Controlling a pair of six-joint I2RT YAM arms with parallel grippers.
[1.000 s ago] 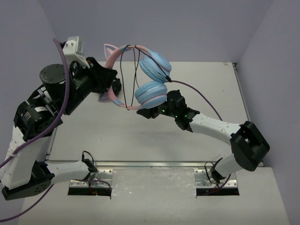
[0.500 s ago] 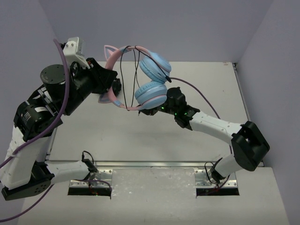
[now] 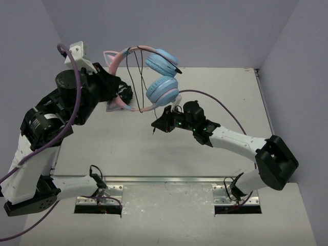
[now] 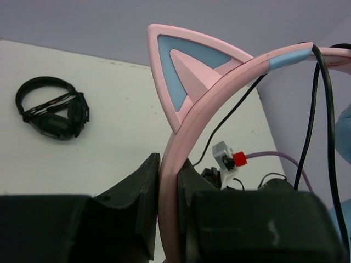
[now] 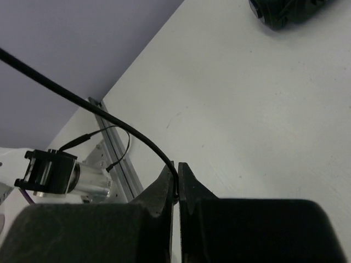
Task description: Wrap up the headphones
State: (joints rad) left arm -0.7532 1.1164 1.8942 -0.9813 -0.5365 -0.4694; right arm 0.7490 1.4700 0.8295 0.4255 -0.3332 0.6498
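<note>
The headphones are showing smooth moulded plastic. The pink headband is carrying a soft satin sheen, and the cat ear is looking equally smooth, its blue inset flat and matt. The light blue earcups are appearing padded, possibly with a leatherette skin, though the overhead view is too coarse to be sure. The thin black cable is looking rubbery and catching a faint gloss. The left fingers and right fingers are reading as matt black plastic. The desk is presenting a white matt surface with fine speckling, the black headphones are looking dull, and the base plate is showing brushed grey metal.
</note>
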